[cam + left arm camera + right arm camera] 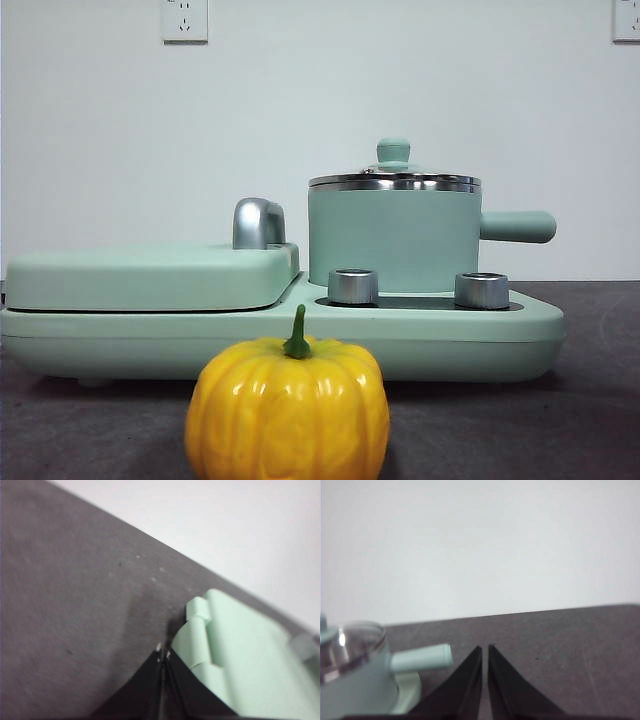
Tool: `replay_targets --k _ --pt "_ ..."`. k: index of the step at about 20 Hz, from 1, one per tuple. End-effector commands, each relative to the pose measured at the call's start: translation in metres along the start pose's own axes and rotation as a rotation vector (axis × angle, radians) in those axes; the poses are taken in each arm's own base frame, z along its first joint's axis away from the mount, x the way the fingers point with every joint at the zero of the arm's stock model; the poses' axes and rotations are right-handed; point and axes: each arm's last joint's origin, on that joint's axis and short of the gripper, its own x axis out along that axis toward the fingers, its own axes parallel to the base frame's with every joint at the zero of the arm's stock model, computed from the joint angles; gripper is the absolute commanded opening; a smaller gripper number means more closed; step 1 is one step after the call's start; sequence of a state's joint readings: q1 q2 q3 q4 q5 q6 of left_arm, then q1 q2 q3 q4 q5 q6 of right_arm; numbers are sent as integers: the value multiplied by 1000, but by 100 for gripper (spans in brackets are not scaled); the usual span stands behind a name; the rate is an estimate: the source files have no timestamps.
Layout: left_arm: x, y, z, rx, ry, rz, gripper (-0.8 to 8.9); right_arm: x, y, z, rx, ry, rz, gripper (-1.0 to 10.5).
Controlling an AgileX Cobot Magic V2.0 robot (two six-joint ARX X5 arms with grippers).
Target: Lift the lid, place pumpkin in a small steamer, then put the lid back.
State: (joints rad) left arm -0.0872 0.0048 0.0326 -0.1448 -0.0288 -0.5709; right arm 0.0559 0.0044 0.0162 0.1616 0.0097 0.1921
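Observation:
The yellow-orange pumpkin (288,410) with a green stem stands on the dark table at the very front. Behind it, the small steamer (394,240) sits on the right half of the wide mint-green base (520,335), its side handle (517,226) pointing right. The lid (394,178) rests on the pot, its mint knob up. Neither arm appears in the front view. My left gripper (163,656) is shut, empty, over the table beside the base's hinged corner (200,630). My right gripper (485,649) is shut, empty, a little beyond the steamer (355,675) handle's tip (422,657).
A large flat mint-green cover (150,275) lies on the base's left half, with a steel handle at its right end. Two steel knobs (353,286) (481,290) stand at the base's front right. A white wall is behind the dark grey table (580,420).

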Motion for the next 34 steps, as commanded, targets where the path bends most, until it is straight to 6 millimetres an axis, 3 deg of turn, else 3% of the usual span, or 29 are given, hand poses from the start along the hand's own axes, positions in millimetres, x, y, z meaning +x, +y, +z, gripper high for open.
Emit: replay_targets --k 1,12,19,24,34 --pt "2 2 -4 -268 1 -6 7 0 0 1 198 -19 -2 15" --pt "-3 -14 22 -341 -231 -223 7 -1 2 10 665 -94 48 14" --pt "-17 -31 49 -315 -315 -293 10 -3 10 27 704 -67 228 13" --pt "-32 -49 77 -87 -298 -221 9 -8 16 52 629 -21 256 13" --pt "-46 -80 121 306 -176 -199 9 -24 25 96 109 78 208 13"
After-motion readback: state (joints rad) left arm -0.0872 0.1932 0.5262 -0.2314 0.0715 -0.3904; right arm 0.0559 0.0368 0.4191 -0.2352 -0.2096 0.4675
